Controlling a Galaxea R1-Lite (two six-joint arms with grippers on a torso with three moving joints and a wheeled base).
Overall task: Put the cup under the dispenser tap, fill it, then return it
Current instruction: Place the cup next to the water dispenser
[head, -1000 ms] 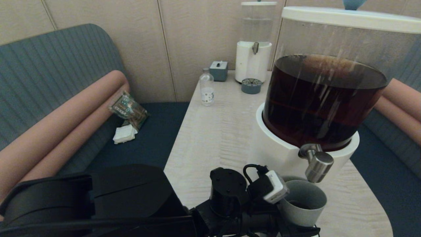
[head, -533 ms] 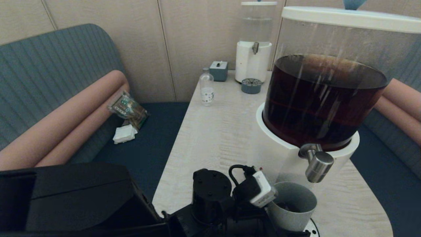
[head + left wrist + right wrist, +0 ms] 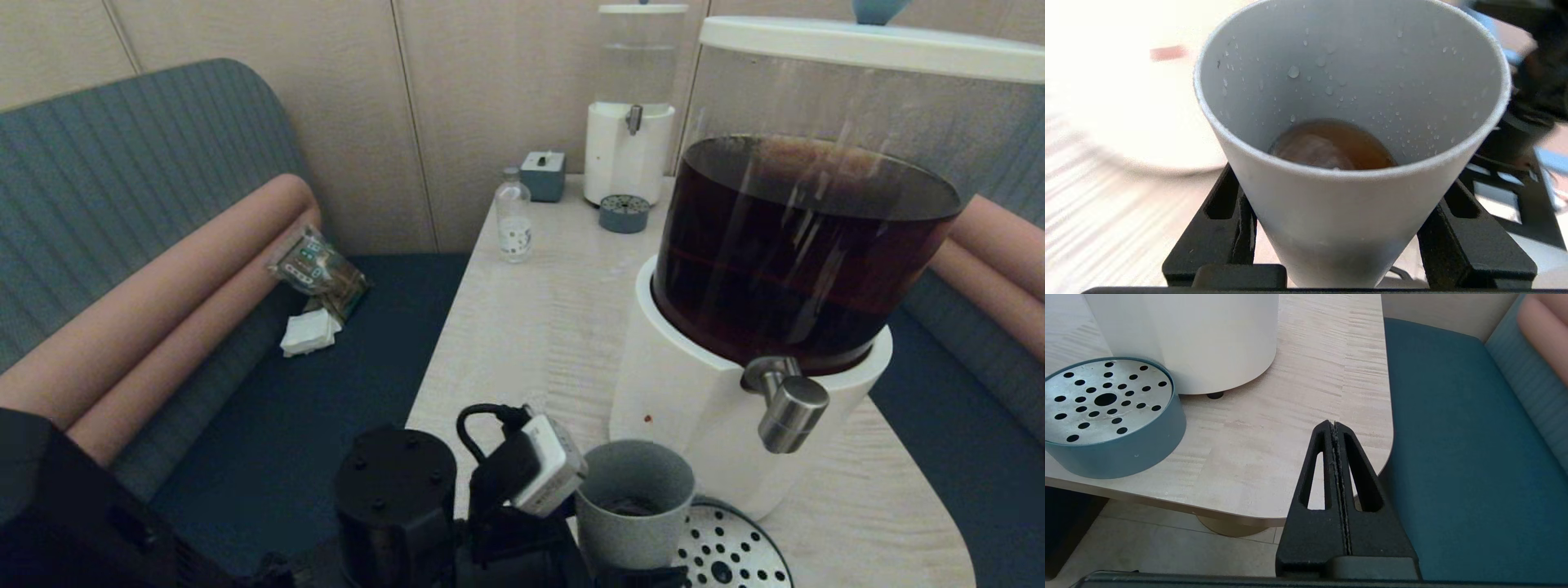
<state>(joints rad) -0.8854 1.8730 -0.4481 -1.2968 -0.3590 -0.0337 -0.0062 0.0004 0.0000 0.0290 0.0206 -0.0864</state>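
The grey-green cup hangs upright near the table's front edge, left of the perforated drip tray and clear of the brushed-steel dispenser tap. My left gripper is shut on the cup, with one black finger on each side of its lower wall. A shallow pool of brown liquid covers the cup's bottom, and droplets dot its inner wall. My right gripper is shut on nothing at the table's near right corner, out of the head view.
The large dispenser of dark liquid stands on the pale wooden table. At the far end are a small clear dispenser, a clear bottle, a grey box and a small tray. Blue seats flank the table.
My left gripper has carried the cup leftward from under the tap, off the drip tray, which now shows. The right arm has not visibly moved.
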